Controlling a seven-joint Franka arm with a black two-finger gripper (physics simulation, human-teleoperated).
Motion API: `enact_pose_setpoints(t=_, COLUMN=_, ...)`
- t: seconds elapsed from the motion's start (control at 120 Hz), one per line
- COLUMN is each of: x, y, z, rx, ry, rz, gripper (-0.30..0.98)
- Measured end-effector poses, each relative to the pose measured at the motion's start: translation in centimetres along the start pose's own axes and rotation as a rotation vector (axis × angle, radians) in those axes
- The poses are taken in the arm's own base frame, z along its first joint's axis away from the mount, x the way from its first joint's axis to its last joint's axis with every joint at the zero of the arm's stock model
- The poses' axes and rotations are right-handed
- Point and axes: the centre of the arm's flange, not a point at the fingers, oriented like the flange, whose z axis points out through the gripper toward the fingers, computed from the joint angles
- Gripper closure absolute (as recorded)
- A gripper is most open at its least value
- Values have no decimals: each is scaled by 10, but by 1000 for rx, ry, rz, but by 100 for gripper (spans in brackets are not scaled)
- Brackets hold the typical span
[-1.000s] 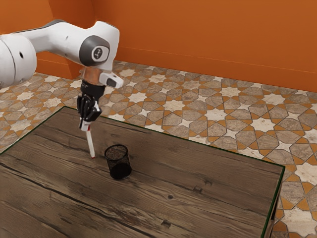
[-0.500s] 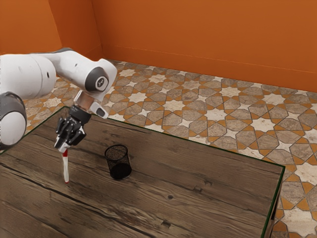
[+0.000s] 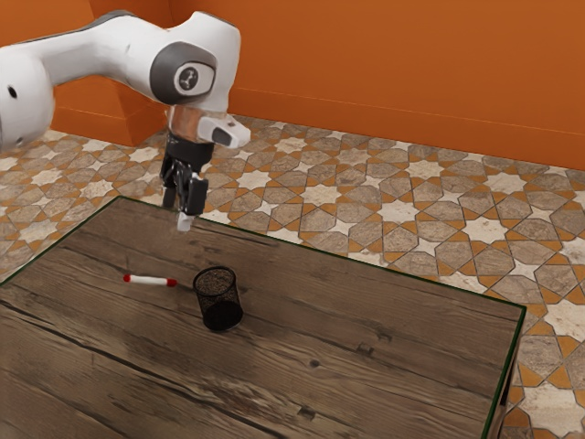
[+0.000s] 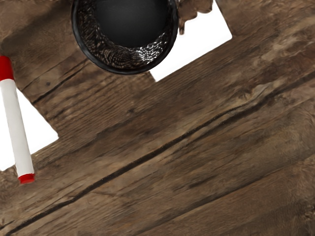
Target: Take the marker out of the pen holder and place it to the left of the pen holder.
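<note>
Hovering over the wood: the black gripper (image 3: 183, 219); apart or together, I can't tell from where I'm standing.
Marker (image 3: 150, 281): lying flat on the table, white with red ends, out of the holder, near it on the exterior view's left.
Pen holder (image 3: 219, 300): black mesh, upright.
Table (image 3: 366, 393): dark brown planks, long cracks, thin green edge.
Floor (image 3: 398, 212): patterned tiles, cream stars among brown and orange.
Walls (image 3: 375, 73): burnt orange, meeting in a corner, low skirting.
</note>
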Motion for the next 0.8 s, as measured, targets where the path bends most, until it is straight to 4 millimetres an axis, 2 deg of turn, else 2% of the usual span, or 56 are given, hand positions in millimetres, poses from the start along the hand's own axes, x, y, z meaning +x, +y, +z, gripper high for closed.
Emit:
enact_pose_setpoints(t=0.092, x=2, y=33, z=-34, rx=51, ry=86, rz=71, gripper=3)
enact_pose_setpoints(t=0.2, x=1, y=53, z=-62, rx=83, ry=162, rz=119, gripper=2)
enact_pose_setpoints(t=0.442, x=-2, y=54, z=-75, rx=100, ry=204, rz=152, gripper=1)
enact_pose_setpoints(t=0.517, x=-35, y=65, z=-105, rx=140, ry=252, rz=135, gripper=0)
enact_pose_setpoints(t=0.558, x=-45, y=72, z=-114, rx=148, ry=267, rz=138, gripper=0)
enact_pose_setpoints(t=0.633, x=-47, y=75, z=-114, rx=141, ry=266, rz=147, gripper=0)
enact_pose_setpoints(t=0.8, x=-53, y=64, z=-112, rx=126, ry=261, rz=142, gripper=0)
